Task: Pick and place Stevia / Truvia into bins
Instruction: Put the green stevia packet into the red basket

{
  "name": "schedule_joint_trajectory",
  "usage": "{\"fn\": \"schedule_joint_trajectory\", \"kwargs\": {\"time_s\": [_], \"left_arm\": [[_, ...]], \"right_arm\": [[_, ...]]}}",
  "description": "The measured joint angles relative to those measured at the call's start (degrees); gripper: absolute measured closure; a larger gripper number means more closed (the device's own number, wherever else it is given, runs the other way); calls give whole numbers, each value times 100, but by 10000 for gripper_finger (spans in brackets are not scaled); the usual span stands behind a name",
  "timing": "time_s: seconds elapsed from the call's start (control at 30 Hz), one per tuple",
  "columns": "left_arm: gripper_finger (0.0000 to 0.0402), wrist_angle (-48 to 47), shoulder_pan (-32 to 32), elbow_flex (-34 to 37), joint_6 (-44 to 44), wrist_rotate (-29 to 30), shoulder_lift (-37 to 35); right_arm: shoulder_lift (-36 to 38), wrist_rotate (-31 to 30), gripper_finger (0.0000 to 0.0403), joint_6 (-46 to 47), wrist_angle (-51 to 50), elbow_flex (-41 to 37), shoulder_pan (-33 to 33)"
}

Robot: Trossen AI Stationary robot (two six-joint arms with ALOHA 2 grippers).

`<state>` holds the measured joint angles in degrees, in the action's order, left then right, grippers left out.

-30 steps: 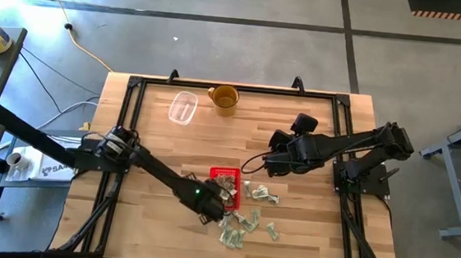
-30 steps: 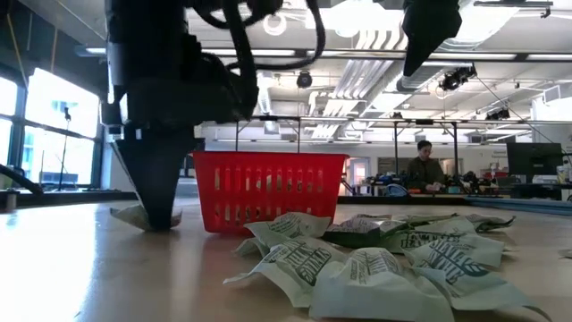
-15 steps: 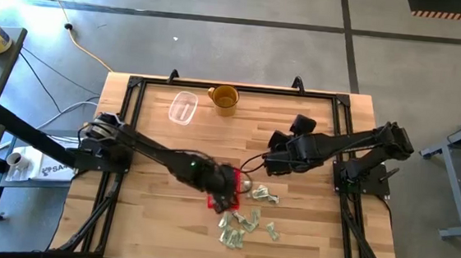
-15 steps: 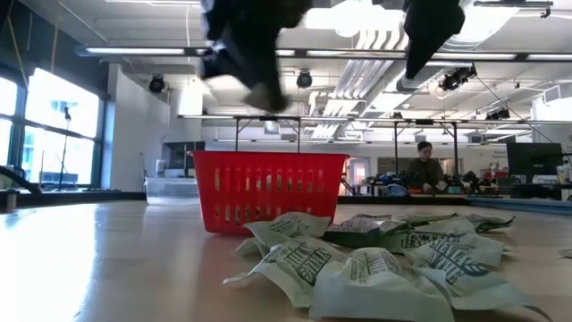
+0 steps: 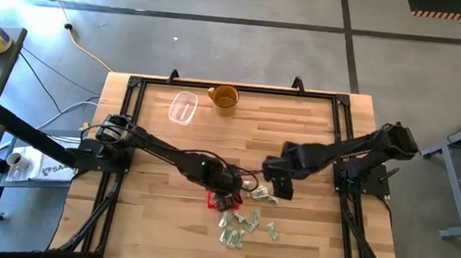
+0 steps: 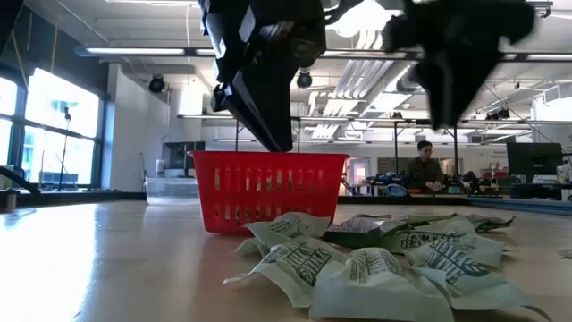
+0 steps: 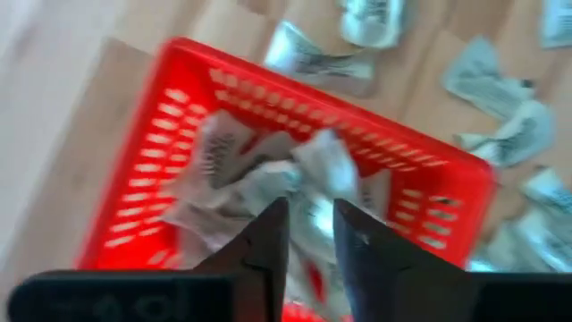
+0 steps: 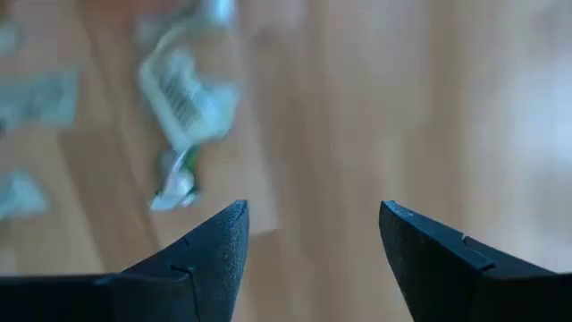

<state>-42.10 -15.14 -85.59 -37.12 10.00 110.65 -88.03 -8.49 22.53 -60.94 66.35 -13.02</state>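
Left gripper [image 7: 308, 234] is over the red bin [image 7: 161, 134], fingers nearly together with only a narrow gap. A packet sits right at the tips in the left wrist view, but I can't tell whether it is pinched or already lying in the bin. That position makes sense for a drop: tips over the bin's middle, so a released packet lands inside the walls.

Right gripper [image 8: 308, 234] has its fingers wide apart and nothing between them, pointing down at bare wood, with one packet [image 8: 183, 107] a little ahead of the fingers. Reads as lining up for a pick.

Stevia packets:
- several lie crumpled in the red bin, overlapping
- the rest are a loose pile [image 5: 244, 223] on the table just beside the bin, on its right-arm side and toward the near edge; some overlap
- in the low view the pile [image 6: 375, 259] lies in front of the bin [image 6: 268, 192]

High view: left gripper [image 5: 227, 193] covers most of the bin [image 5: 215, 200]; right gripper [image 5: 282, 185] hangs near the pile's far edge, apart from the left arm. Splitting it that way keeps the arms from crossing.

Clear container [image 5: 183, 107] and yellow-brown mug [image 5: 224, 100] sit at the far edge, well apart from the work. A person [image 6: 425, 165] is in the room behind.
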Motion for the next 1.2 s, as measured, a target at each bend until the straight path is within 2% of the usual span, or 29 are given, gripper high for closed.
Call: {"fn": "schedule_joint_trajectory", "kwargs": {"time_s": [0.07,0.13,0.3,0.4,0.5,0.67,0.8,0.87,1.0,1.1,1.2], "left_arm": [[258,-205,-64,1,-22,172,-61],[243,-420,-207,-3,-109,305,-94],[213,-988,-632,0,-265,562,-190],[204,-1168,-644,60,-351,686,-334],[201,-1053,-612,496,-409,885,-621],[203,73,-734,1565,-926,808,-1371],[203,1464,-835,2417,-1233,701,-2055],[204,1846,-860,2761,-1396,641,-2363],[204,1851,-859,3197,-1663,595,-2842],[204,1520,-855,3376,-1762,570,-3098],[204,991,-855,3428,-1832,601,-3252]], "right_arm": [[268,367,160,326,648,-708,-137],[582,446,160,835,1221,-1287,-359],[1270,-327,160,1877,2613,-2118,-1076],[1323,-815,160,1744,3497,-2422,-1414],[1110,-984,160,1192,4112,-2700,-1594],[610,-728,160,1557,4154,-2830,-1678],[316,-912,160,1576,4204,-2828,-1679],[216,-1006,160,1496,4278,-2827,-1634],[-2,-984,160,1339,4305,-2822,-1501],[-203,-438,165,1350,4437,-2808,-1297],[-403,-74,189,1434,4472,-2789,-1162]]}}
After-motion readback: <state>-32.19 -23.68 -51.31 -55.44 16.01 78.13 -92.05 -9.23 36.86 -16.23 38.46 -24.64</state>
